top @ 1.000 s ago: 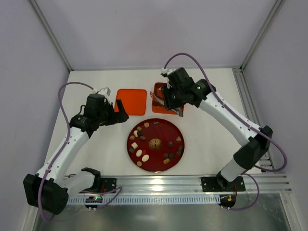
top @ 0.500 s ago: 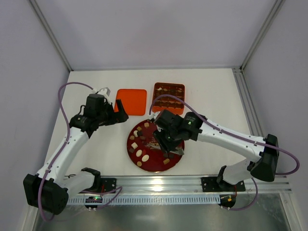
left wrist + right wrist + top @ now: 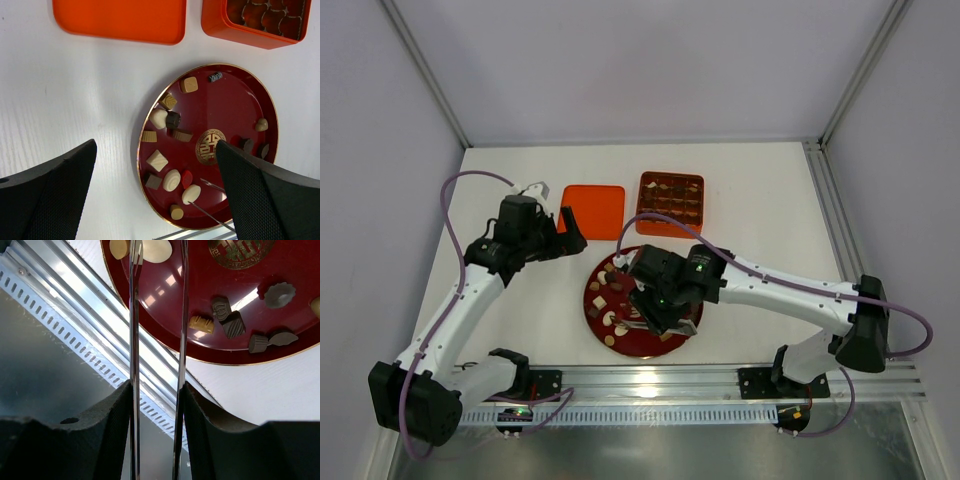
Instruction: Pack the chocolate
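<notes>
The chocolate (image 3: 610,295) lies as several small dark, tan and cream pieces on a dark red plate (image 3: 588,300); it also shows in the left wrist view (image 3: 157,160). My right gripper (image 3: 665,310) is shut on metal tweezers (image 3: 134,315) over the plate's near part. The tweezer prongs stand apart, with a cream oval chocolate (image 3: 156,250) between their tips; contact cannot be told. That oval also shows in the left wrist view (image 3: 191,194). My left gripper (image 3: 155,145) is open and empty, held above the table left of the plate (image 3: 235,110).
An orange gridded tray (image 3: 671,200) with dark pieces in its cells stands behind the plate. A flat orange lid (image 3: 593,211) lies to its left. An aluminium rail (image 3: 75,315) runs along the table's near edge, just in front of the plate (image 3: 200,290).
My right gripper has moved with the tweezers from the orange tray down to the near-left part of the plate. The left arm has not moved.
</notes>
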`<state>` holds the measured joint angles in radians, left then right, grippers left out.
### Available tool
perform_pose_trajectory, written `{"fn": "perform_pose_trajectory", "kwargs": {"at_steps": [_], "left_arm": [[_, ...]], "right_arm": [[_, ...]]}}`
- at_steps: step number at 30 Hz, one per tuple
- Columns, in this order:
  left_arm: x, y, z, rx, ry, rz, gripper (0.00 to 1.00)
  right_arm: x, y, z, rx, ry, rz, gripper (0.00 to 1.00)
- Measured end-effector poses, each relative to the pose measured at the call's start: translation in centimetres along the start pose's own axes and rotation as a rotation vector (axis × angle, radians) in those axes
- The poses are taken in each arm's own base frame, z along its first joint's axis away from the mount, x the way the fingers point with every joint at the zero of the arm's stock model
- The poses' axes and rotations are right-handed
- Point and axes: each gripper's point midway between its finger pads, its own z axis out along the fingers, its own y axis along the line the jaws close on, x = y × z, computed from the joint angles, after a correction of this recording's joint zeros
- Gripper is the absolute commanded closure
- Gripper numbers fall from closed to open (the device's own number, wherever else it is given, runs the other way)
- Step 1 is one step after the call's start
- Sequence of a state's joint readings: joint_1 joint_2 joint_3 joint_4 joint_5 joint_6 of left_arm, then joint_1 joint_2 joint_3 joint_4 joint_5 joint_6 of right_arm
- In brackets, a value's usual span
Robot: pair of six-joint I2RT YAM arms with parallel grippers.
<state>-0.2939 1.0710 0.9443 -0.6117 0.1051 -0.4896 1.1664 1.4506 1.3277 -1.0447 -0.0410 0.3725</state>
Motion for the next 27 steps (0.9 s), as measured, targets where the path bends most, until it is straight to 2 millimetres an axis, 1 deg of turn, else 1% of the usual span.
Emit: {"fn": "perform_pose_trajectory", "kwargs": {"at_steps": [5, 8, 13, 14, 27], "left_arm": [[0.0, 0.0, 0.0, 0.000, 0.000, 0.000, 0.00], [0.0, 0.0, 0.0, 0.000, 0.000, 0.000, 0.00], [0.0, 0.0, 0.0, 0.000, 0.000, 0.000, 0.00], [0.0, 0.0, 0.0, 0.000, 0.000, 0.000, 0.00], [0.0, 0.0, 0.0, 0.000, 0.000, 0.000, 0.00]], "right_arm": [[0.4, 0.0, 0.9, 0.016, 0.042, -0.007, 0.54], [0.6, 0.0, 0.7, 0.023, 0.054, -0.010, 0.54], [0.5, 0.4, 0.3, 0.016, 0.050, -0.023, 0.53], [0.5, 0.5, 0.3, 0.014, 0.050, -0.026, 0.52], [1.0, 0.9, 1.5, 0.025, 0.099, -0.045, 0.51]]}}
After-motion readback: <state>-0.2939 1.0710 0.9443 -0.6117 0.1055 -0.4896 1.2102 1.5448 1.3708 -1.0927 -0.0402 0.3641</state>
